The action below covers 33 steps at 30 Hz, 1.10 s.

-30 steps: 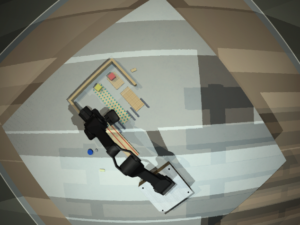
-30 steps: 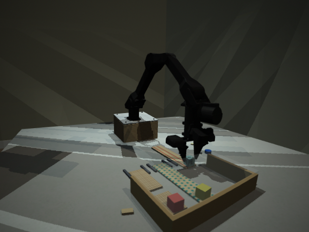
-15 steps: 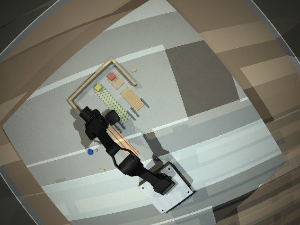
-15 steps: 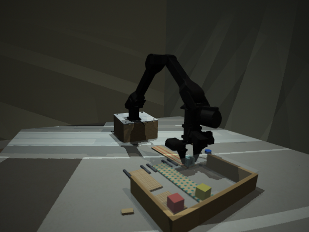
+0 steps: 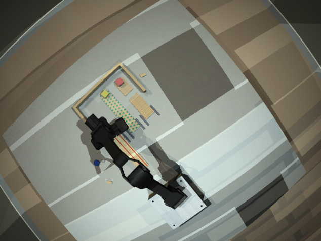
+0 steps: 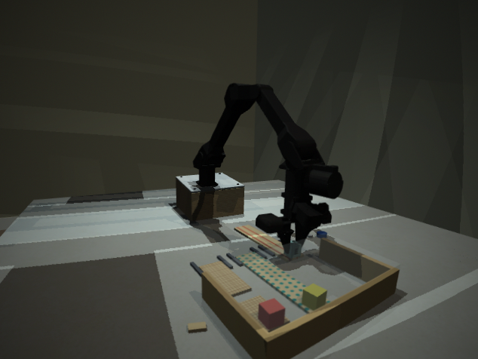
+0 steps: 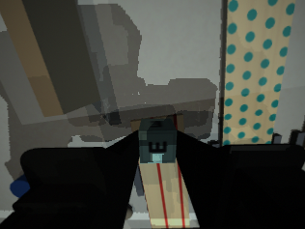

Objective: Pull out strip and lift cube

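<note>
The labelled cube [image 7: 156, 144] [image 6: 294, 250] is pale teal with a dark mark. It sits on the far end of the tan strip with red lines [image 7: 164, 194] [image 5: 132, 153] [image 6: 254, 233], which lies drawn out toward the arm's base. My gripper [image 7: 156, 133] [image 6: 293, 242] points straight down, its fingers shut on the cube's two sides, low on the strip. In the overhead view the arm hides the cube. The dotted strip [image 5: 120, 111] [image 6: 274, 276] [image 7: 253, 71] carries a yellow cube [image 5: 104, 93] [image 6: 314, 295].
A wooden frame [image 5: 98, 84] [image 6: 332, 313] bounds the strips on three sides. A red cube [image 5: 119, 81] [image 6: 271, 312] sits on a short checked piece [image 5: 125, 89]; a separate checked piece [image 5: 142, 106] [image 6: 225, 276] lies nearby. Dark bars [image 5: 155, 110] [image 6: 224, 261], a blue cap [image 5: 96, 162] [image 6: 321, 233] and small wood blocks [image 5: 143, 75] [image 5: 109, 182] lie around.
</note>
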Each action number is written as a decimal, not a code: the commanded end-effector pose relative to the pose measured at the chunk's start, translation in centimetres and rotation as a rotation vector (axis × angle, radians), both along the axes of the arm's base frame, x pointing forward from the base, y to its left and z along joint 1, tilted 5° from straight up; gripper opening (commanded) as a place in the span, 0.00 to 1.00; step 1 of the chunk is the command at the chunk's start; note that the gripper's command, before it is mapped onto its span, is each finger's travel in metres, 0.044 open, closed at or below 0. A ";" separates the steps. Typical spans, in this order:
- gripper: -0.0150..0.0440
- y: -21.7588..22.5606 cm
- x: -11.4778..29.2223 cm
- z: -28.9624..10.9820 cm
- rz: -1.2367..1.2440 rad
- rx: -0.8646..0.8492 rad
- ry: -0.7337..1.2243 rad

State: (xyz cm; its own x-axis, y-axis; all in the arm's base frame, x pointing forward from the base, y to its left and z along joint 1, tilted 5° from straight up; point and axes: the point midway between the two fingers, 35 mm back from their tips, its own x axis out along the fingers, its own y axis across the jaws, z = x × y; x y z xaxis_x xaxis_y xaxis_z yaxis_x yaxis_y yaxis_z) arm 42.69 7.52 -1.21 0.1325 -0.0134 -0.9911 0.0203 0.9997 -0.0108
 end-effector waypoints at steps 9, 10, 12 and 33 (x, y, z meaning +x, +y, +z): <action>0.25 -0.5 -2.9 1.8 0.002 0.000 0.005; 0.25 -0.5 -3.3 2.0 0.002 0.000 0.005; 0.25 -0.6 -4.1 2.4 0.002 0.000 0.007; 0.25 -1.7 -10.2 2.9 0.003 0.000 0.014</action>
